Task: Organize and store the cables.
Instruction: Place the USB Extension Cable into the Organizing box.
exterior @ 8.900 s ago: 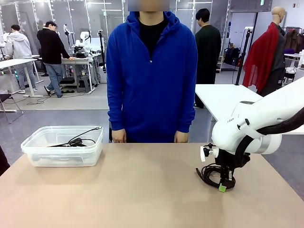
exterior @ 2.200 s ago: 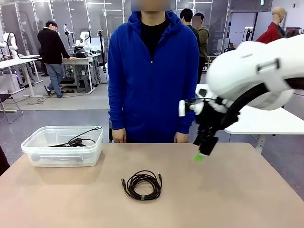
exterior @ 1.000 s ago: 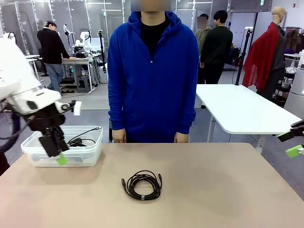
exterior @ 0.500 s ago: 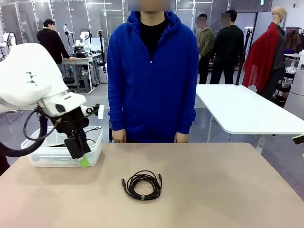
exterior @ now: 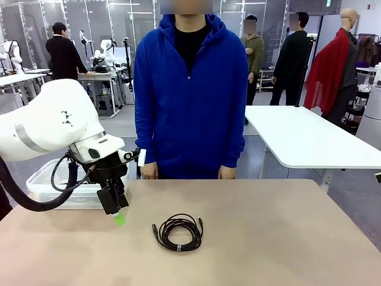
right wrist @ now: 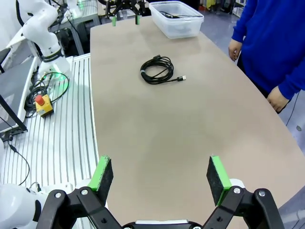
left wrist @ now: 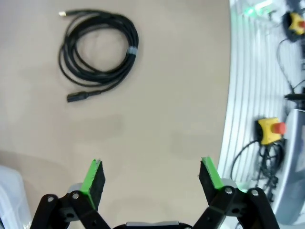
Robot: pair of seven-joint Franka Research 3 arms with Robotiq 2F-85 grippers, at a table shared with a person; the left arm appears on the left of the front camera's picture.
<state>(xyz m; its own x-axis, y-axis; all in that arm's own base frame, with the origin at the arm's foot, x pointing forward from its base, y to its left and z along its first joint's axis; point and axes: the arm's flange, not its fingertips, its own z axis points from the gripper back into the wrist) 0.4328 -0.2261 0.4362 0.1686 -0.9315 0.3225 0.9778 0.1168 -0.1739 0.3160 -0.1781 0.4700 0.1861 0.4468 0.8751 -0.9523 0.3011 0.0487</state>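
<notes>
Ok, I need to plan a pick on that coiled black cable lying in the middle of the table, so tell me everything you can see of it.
The thin black coiled cable lies flat on the tan tabletop, wound in several loose round loops. A small pale band binds the loops at one spot. One end carries a black plug, the other a slim connector with a light metal tip; both poke out past the coil. Nothing touches it but the table. The open left gripper hovers off to one side of it.
</notes>
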